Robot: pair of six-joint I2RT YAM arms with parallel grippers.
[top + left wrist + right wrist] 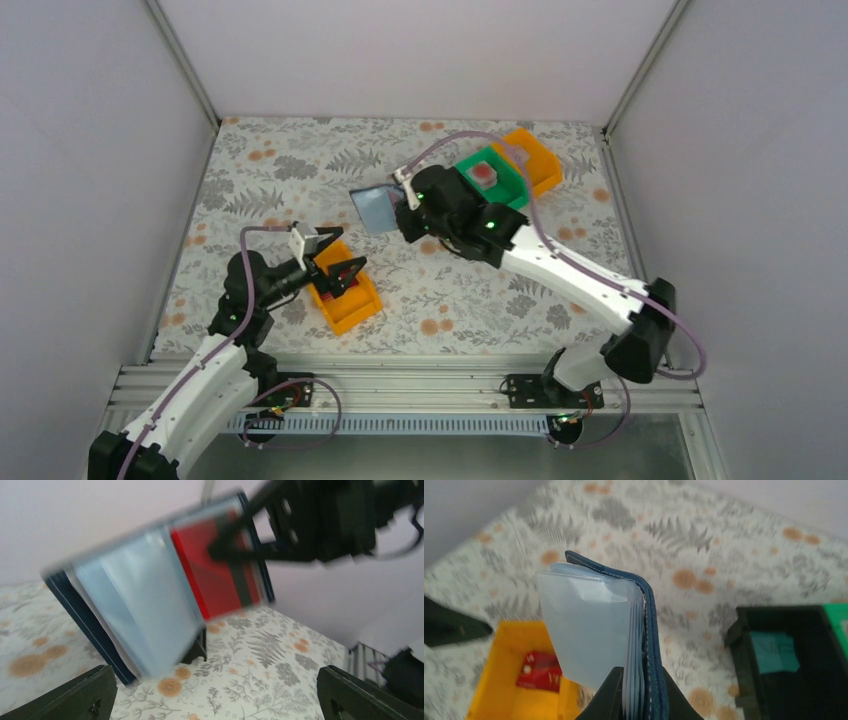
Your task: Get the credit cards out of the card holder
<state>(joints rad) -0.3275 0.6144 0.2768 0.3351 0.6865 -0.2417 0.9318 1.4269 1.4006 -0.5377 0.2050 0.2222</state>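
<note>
- Step in hand: emptying the card holder [378, 208] card by card. It is judged part done.
- Right jaws: closed tight on the right end of the card holder. They hold it in the air near the centre of the overhead view, above the floral worktop [270, 170].
- Card holder: it hangs open, with the clear sleeves [584, 625] fanned out. The front sleeves look empty in the right wrist view.
- Remaining content: one sleeved red card [215, 575] shows in the upper middle of the left wrist view. That view is blurred, so whether other cards sit behind it cannot be told.
- Left jaws: spread wide with nothing between them. In the overhead view they sit over the near orange bin [355, 310], at lower left of centre.
- Cards already out: a loose red card [539, 670] lies in that orange bin. A teal card [774, 652] lies in the black bin [744, 645], at the right of the right wrist view.
- Other bins: a green bin [500, 185] and a far orange bin [535, 160] stand at upper right of the overhead view.
- Next move, as judged: the left jaws should line up with the exposed edge of the sleeved red card. They should then close on the card alone, not on the sleeve film.
- Requirement: the right jaws must hold the card holder steady so that the card slides out along its pocket.
</note>
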